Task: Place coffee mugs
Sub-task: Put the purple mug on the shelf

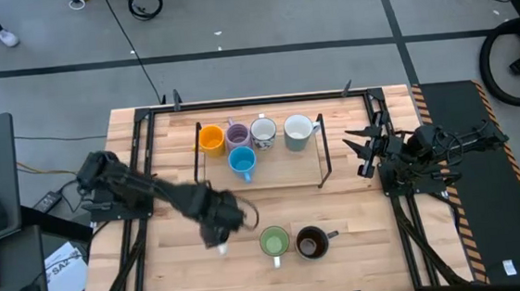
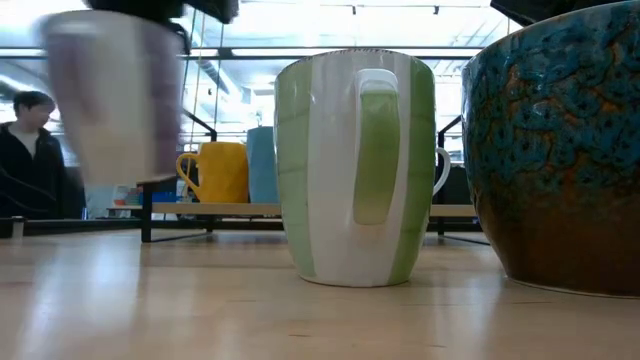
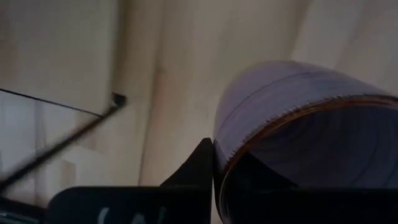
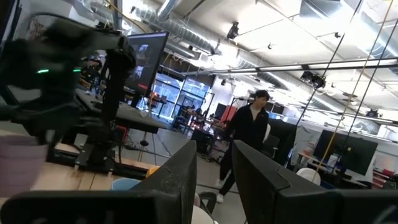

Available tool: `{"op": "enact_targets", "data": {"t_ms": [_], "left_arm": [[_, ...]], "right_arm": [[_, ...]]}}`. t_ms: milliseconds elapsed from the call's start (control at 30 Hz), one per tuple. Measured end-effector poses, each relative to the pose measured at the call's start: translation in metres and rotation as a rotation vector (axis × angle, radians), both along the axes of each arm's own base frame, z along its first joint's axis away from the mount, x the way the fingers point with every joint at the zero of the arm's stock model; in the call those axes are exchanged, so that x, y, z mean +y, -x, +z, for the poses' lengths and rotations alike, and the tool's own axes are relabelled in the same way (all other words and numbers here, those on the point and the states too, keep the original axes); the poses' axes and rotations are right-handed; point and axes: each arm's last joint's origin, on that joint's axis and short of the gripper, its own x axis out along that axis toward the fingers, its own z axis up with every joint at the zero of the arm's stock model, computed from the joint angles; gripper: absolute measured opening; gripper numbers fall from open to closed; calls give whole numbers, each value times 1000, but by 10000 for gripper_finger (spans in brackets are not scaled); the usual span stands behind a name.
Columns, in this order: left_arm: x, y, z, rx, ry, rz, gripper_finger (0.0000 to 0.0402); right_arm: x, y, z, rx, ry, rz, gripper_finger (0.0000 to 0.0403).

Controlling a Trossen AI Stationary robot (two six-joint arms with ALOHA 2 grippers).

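You can see no writing on the mugs that can be read. The counter (image 1: 340,214) is pale wood with a black frame (image 1: 321,155) on it, and grey floor lies all around. In the low view a person (image 2: 28,150) in dark clothes stands in the room behind.

Five mugs sit inside the frame: the orange mug (image 1: 210,138), the purple mug (image 1: 236,134), the patterned mug (image 1: 263,131) and the pale mug (image 1: 298,130) in a row, with the blue mug (image 1: 242,162) just in front of them. The green mug (image 1: 273,242) and the dark mug (image 1: 311,243) stand side by side near the front edge. The dark mug looks brown inside; you cannot tell if anything is in the others.

Your left gripper (image 1: 218,225) is over the counter just left of the green mug. Its fingers (image 3: 202,165) are closed on the rim of the lavender mug (image 3: 298,124), which hangs above the wood in the low view.

Your right gripper (image 1: 364,147) waits by the right end of the frame. Its fingers are spread apart and hold nothing.
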Motion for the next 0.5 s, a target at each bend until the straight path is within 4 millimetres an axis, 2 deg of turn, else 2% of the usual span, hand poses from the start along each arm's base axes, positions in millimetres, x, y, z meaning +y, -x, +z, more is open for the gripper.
{"op": "enact_targets", "data": {"t_ms": [167,267,500], "left_arm": [[37,-5,17,-72,79,78,21],[56,-8,25,-86,104,66,21],[84,-18,50,-174,64,5,21]], "right_arm": [[0,0,0,0,0,1,110],[0,0,0,1,1,1,110],[0,0,-1,9,-4,2,110]]}}
